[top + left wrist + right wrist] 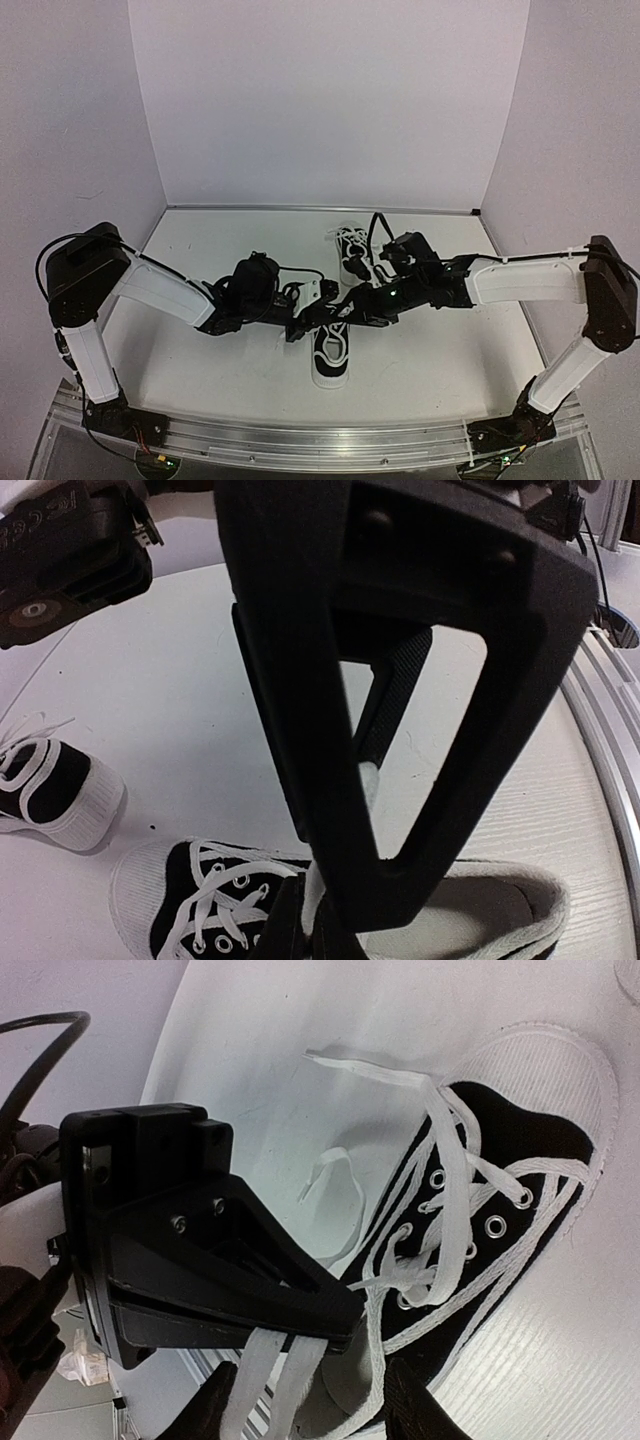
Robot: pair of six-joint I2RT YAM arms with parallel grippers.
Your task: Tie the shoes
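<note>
Two black sneakers with white soles and laces lie on the white table. The near shoe lies between the arms; the far shoe lies behind it. My left gripper is over the near shoe's opening. In the left wrist view the gripper is shut with a strip of white lace pinched between its fingers, above the near shoe. My right gripper is open around two strands of white lace beside the near shoe's eyelets. A loose lace end lies on the table.
The far shoe's toe shows at the left of the left wrist view. White walls close the table on three sides. A metal rail runs along the near edge. Both arms meet over the table's middle.
</note>
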